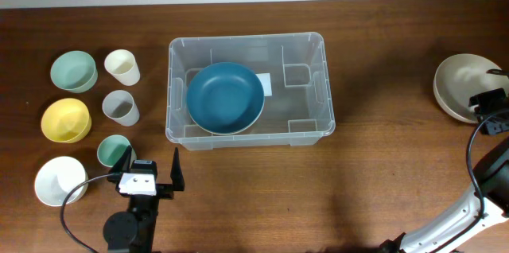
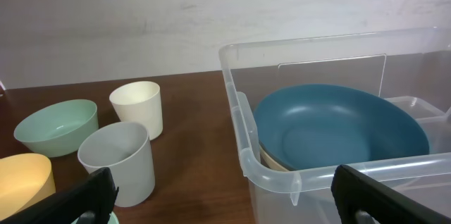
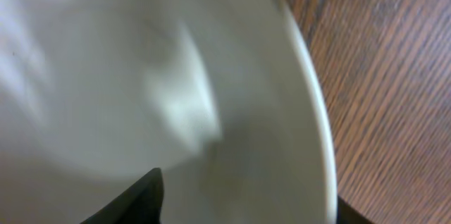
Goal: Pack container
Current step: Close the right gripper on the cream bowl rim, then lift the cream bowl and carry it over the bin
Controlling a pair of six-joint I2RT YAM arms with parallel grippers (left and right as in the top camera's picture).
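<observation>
Dark wooden table (image 1: 382, 189), pale wall (image 2: 141, 20) behind

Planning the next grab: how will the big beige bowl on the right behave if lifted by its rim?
The beige bowl looks hard and smooth, so it probably stays stiff but may slip. It is wide, so held at one edge it would likely tilt.

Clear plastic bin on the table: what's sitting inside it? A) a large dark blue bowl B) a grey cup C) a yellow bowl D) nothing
A: the overhead view shows a large dark blue bowl in the left part of the clear plastic bin, while the yellow bowl and grey cup stand outside it.
</observation>
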